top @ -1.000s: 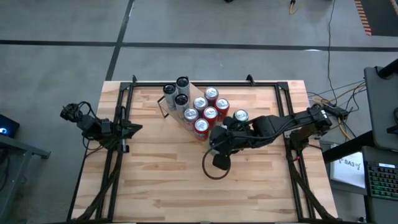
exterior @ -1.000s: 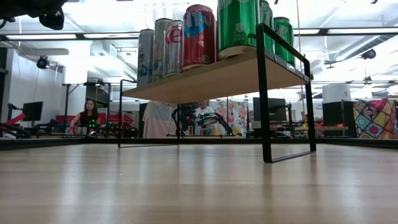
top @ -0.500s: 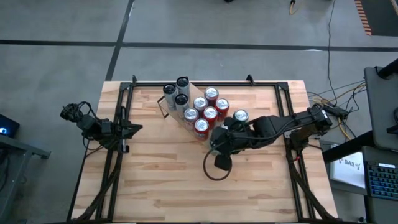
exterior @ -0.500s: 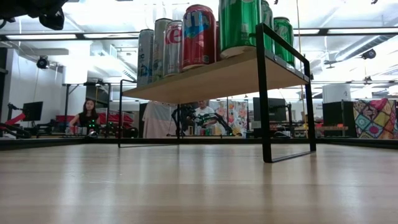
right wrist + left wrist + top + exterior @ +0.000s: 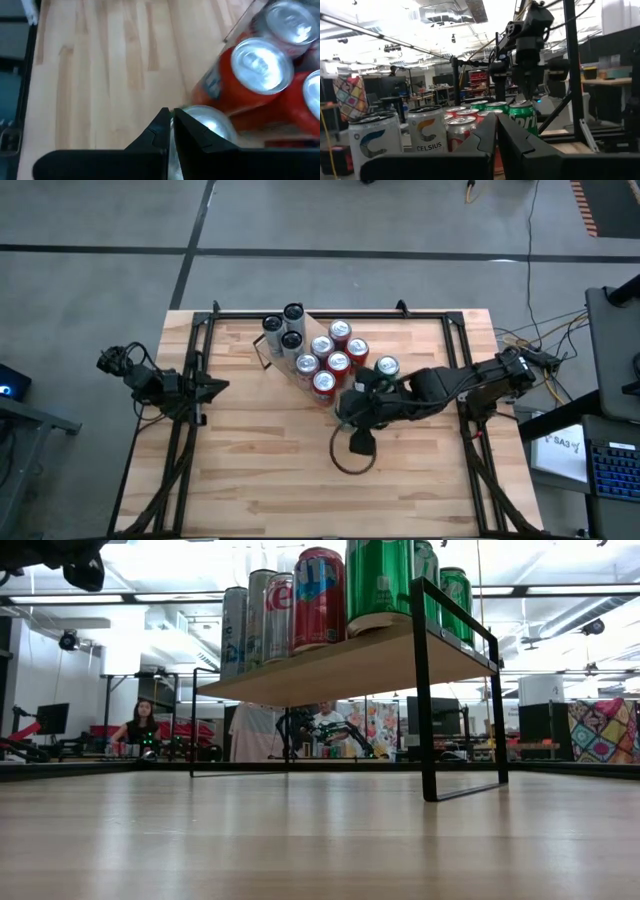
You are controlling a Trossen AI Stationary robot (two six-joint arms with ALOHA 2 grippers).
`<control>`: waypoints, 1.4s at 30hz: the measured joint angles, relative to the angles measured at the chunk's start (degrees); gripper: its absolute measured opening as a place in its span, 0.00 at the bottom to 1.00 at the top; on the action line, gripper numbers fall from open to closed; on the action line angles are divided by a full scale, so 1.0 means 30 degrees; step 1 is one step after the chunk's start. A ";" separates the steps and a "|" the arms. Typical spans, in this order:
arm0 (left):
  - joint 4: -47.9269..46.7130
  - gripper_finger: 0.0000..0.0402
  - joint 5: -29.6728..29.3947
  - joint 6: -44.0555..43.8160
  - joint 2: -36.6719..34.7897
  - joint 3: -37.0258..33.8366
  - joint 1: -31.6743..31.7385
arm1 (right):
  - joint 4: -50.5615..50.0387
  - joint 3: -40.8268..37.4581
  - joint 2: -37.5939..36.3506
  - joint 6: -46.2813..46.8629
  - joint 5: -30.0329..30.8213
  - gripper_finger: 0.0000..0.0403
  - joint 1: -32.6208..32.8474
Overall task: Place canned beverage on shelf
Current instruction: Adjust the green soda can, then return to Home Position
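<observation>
The shelf (image 5: pixel 330 665), a light-wood board on black end frames, stands at the table's far middle and carries several cans: white ones (image 5: pixel 282 330), red ones (image 5: pixel 330 358) and green ones. The nearest green can (image 5: pixel 380 585) stands upright at the board's near end. It also shows in the left wrist view (image 5: pixel 522 119) and the right wrist view (image 5: pixel 212 127). My right gripper (image 5: pixel 347 402) is shut, right above this can's lid. My left gripper (image 5: pixel 222 387) is shut and empty at the table's left edge. My right gripper comes from above, slanting in from the table's right. Its shut fingertips (image 5: pixel 165 120) stand at the rim of the green can's lid (image 5: pixel 200 117). The fingers hide the exact spot, so I cannot tell whether they touch. The can stands upright on the shelf board.
Another green can (image 5: pixel 386 366) stands at the shelf's right side beside my right arm. The bare tabletop (image 5: pixel 270 460) lies in front of the shelf. Black rails (image 5: pixel 185 440) run along the table's sides. People and other robot stations show in the room behind.
In the low view the nearest green can has shifted a little from side to side on the shelf board and stays upright. My right gripper has stayed over it.
</observation>
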 joint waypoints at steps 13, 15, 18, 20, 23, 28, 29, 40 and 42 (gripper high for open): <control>0.3497 0.00 0.1753 -0.1337 0.1603 0.0000 0.0000 | -0.1643 -0.0112 -0.1752 -0.2219 -0.1181 0.03 0.3437; 0.5442 0.00 0.2397 -0.1324 0.2867 -0.0091 0.0000 | -0.2023 -0.0711 -0.2224 -0.3192 -0.1129 0.03 0.3939; 0.7635 0.00 0.1961 -0.0754 0.4928 -0.0120 0.0000 | -0.1549 -0.2080 -0.3199 -0.3881 -0.1116 0.03 0.4268; 0.7783 0.00 0.1086 -0.0138 0.5995 0.0148 0.0000 | -0.0318 -0.3263 -0.4047 -0.3885 -0.1050 0.03 0.4274; 0.5471 0.00 0.0837 0.0489 0.6429 0.0785 -0.0015 | 0.3124 -0.5733 -0.5484 -0.4019 -0.1039 0.03 0.4567; -0.2952 0.00 0.1067 -0.2074 0.4851 0.2736 -0.0015 | 1.0252 -1.0927 -0.7861 -0.4691 -0.1039 0.03 0.4840; -0.4206 0.00 0.1172 -0.2602 0.4422 0.3009 -0.0015 | 1.1513 -1.1930 -0.8258 -0.4750 -0.0953 0.03 0.4812; -0.5577 0.00 0.2980 -0.2914 -0.0785 0.0933 -0.0015 | 1.8116 -1.8654 -1.1750 -0.4566 -0.0019 0.03 0.5374; -0.5416 0.00 0.2804 -0.2906 -0.0783 0.0385 0.0000 | 1.9060 -1.9589 -1.2350 -0.4523 -0.0112 0.03 0.5590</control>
